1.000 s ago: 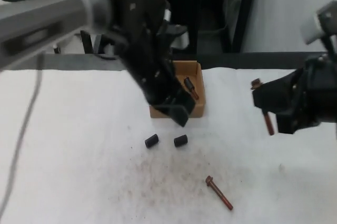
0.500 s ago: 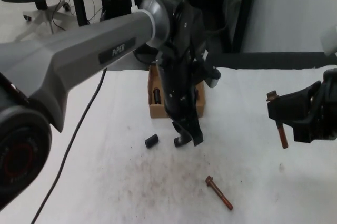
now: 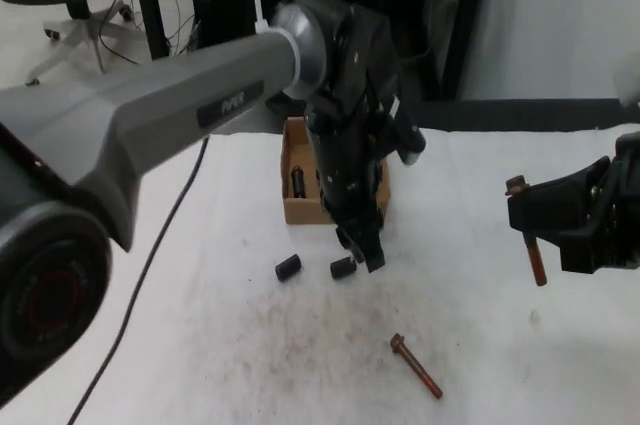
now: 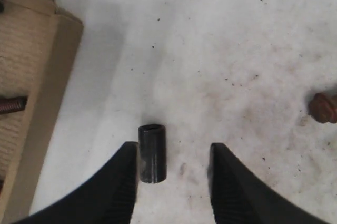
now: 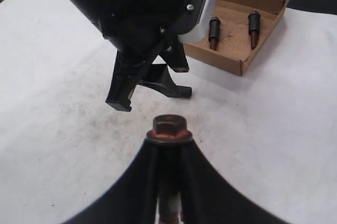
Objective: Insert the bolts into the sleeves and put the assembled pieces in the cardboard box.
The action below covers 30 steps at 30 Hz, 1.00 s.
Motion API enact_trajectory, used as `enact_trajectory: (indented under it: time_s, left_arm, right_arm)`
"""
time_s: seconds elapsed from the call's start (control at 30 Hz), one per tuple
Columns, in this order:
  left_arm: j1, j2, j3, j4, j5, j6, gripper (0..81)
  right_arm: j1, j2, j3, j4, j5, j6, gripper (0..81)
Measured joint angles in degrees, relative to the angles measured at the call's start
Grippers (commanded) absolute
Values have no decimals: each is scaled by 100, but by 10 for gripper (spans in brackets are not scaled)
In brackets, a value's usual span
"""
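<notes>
A loose sleeve (image 3: 288, 267) lies on the white, stained bench (image 3: 140, 345), just out to one side of the left pincer (image 3: 358, 253). That pincer points down at the bench with its fingers spread apart, gripping nothing. A second black sleeve (image 4: 152, 153) lies on its side between the two fingers, close against one and with a clear gap to the other. Whether it touches the near finger is hard to make out.

Just behind the left pincer sits the cardboard box (image 5: 239, 66), its front wall partly hidden by the arm in the high view. Inside lie two assembled pieces (image 5: 214, 30), side by side.

A loose bolt (image 3: 416, 367) lies flat on the bench, nearer the camera, between the two pincers. In the left wrist view the frame edge cuts it off at the head.

The right pincer (image 5: 169, 153) hangs above the bench, well apart from the box, clenched on a rusty bolt (image 5: 169, 127). The bolt stands upright with its head above the fingertips. In the right wrist view the fingers cover most of its shank.
</notes>
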Motion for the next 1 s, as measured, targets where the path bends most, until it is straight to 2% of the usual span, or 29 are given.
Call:
enact_trajectory:
  time_s: [0.2,0.53,1.0]
  left_arm:
    - [47,161,0,-107,-333,53,405]
    - [290,169,0,-157,-430,53,405]
    - [287,169,16,-99,-398,53,405]
  right_arm:
    - [0,0,0,56,-109,6,9]
    - [0,0,0,108,-148,6,9]
    - [0,0,0,122,-148,21,9]
